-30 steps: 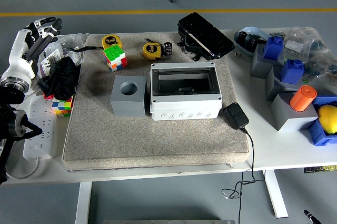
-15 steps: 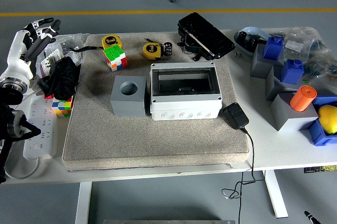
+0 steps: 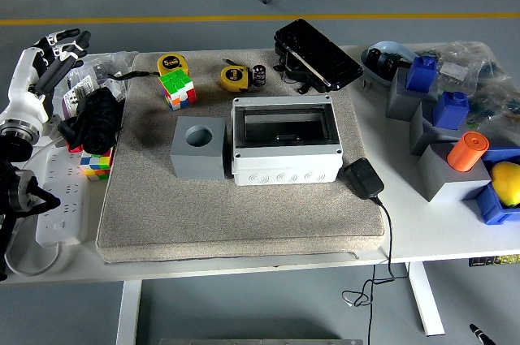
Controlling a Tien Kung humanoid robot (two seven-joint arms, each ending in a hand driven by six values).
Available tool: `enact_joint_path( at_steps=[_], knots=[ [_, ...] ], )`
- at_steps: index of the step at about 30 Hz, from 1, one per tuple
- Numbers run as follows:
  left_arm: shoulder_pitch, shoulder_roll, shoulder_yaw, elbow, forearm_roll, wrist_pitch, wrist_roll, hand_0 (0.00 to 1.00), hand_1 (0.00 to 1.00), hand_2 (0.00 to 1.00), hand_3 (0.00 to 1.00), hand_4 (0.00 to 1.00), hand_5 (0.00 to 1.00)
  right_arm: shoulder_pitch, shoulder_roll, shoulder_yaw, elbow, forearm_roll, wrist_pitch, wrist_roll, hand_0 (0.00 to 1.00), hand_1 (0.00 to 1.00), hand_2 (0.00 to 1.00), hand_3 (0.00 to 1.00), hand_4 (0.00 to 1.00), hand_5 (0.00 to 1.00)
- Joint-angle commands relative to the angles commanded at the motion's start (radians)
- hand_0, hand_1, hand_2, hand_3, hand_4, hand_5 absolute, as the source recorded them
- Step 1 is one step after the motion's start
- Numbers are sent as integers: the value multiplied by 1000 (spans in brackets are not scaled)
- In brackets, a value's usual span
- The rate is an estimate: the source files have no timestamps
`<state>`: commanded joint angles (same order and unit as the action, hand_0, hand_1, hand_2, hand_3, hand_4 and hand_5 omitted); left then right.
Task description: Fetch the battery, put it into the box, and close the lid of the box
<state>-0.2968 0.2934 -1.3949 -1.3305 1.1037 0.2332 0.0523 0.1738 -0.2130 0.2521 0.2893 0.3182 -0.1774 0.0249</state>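
my left hand (image 3: 50, 51) was raised at the far left edge of the bench (image 3: 406, 231), over the clutter there, its fingers (image 3: 71, 38) spread loose and holding nothing. my right hand was out of the picture.

the box (image 3: 284, 144) sat in the middle of the grey mat (image 3: 244, 215), just beside a grey block with a round hole (image 3: 197, 147). through its front i could see into a dark inside, but whether a clear lid lay shut over it or the box stood open, i could not tell. a black hinged case (image 3: 317, 54) lay tilted behind it, apart from it.

the battery, as i judged it, was the small dark cylinder (image 3: 259, 74) standing just beside the yellow tape measure (image 3: 233, 78) at the far side of the mat, behind the box. it was too small to be sure of. i could make out nothing lying inside the box.

so the scene fitted the fetching step best: my hand was empty and well apart from both cylinder and box. the next move, i judged, called for a long reach across the mat to that cylinder, with fingers closing narrowly on its sides so as not to knock it over or nudge the tape measure touching close by.
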Motion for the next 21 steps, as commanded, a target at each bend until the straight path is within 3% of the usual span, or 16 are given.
enact_joint_path(
  at_steps=[21],
  knots=[
    [-3,7,-5,0,-2,6,-8,712,719,681,706,998,600,-1,0,1,2,-6,3,-4,714,695,689,603,989,500]
  ],
)
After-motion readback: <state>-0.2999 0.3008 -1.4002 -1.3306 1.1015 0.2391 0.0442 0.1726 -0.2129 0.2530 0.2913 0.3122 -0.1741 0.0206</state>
